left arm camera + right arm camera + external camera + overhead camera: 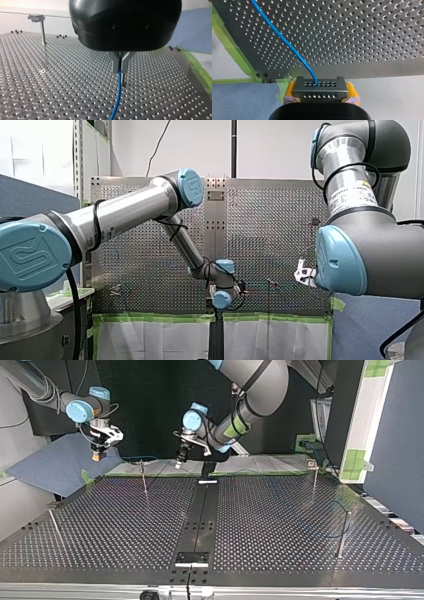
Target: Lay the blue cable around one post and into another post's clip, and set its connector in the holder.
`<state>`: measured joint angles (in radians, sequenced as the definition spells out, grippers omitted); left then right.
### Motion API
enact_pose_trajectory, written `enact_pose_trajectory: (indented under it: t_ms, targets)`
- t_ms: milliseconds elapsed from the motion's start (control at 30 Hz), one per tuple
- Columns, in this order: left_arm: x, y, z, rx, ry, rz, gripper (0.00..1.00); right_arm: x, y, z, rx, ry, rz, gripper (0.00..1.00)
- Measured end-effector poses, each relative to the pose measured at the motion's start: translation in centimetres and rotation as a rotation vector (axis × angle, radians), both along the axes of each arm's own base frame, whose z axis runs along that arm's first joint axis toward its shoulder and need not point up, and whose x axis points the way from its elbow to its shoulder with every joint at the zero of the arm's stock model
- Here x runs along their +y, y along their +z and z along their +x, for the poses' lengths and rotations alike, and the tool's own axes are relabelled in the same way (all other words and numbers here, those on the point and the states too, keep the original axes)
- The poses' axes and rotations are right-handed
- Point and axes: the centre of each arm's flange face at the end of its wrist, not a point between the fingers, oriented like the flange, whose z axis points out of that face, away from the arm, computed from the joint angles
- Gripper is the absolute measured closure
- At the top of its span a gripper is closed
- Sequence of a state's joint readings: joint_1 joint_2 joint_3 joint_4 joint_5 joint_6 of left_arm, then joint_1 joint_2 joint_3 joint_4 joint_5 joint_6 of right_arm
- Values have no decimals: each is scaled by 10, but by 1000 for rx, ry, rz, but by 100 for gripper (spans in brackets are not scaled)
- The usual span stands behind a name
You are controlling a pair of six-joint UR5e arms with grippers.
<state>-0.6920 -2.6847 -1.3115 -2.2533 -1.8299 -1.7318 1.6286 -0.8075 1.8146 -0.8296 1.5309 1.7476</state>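
My right gripper [320,93] has its yellow-padded fingers [290,90] pinching the black connector [319,85] from both sides, so the block sits squarely between them, just off the edge of the perforated surface [362,37]. The blue cable [287,43] leaves the middle of the connector's face and runs ahead of the fingers, slanting away over the holes. A strip of green tape [229,47] lines the surface's border to one side of the fingers, and a blue-grey mat [237,100] lies beside them. My left gripper [120,71] has its metal fingers [115,62] pressed together on the same cable. The cable passes between their tips and hangs below them in a gentle curve toward the surface. Well ahead of those fingers and off to one side, a thin post [42,30] with a small clip-like head stands upright on the surface. From across the surface, both grippers hang at its far edge, well apart from each other. The right one is out past the corner, in front of the mat, and the left one is near the middle seam. A faint blue line of cable stretches between them. Another slim post [144,477] stands on the surface between the two sets of fingers and lower than them. More posts stand further out toward the surface's sides.
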Motion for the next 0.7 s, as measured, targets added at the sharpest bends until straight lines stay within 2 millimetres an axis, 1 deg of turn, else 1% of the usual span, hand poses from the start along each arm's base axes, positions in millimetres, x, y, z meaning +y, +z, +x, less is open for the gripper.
enact_pose_trajectory:
  t_ms: [367, 500, 700]
  targets:
    - [8, 2, 13, 3, 14, -9, 99, -4, 2, 0, -2, 0, -15, 100]
    - [7, 0, 12, 5, -8, -7, 99, -5, 2, 0, -2, 0, -19, 100]
    - [3, -7, 7, 12, -40, -3, 99, -5, 2, 0, -3, 0, -21, 100]
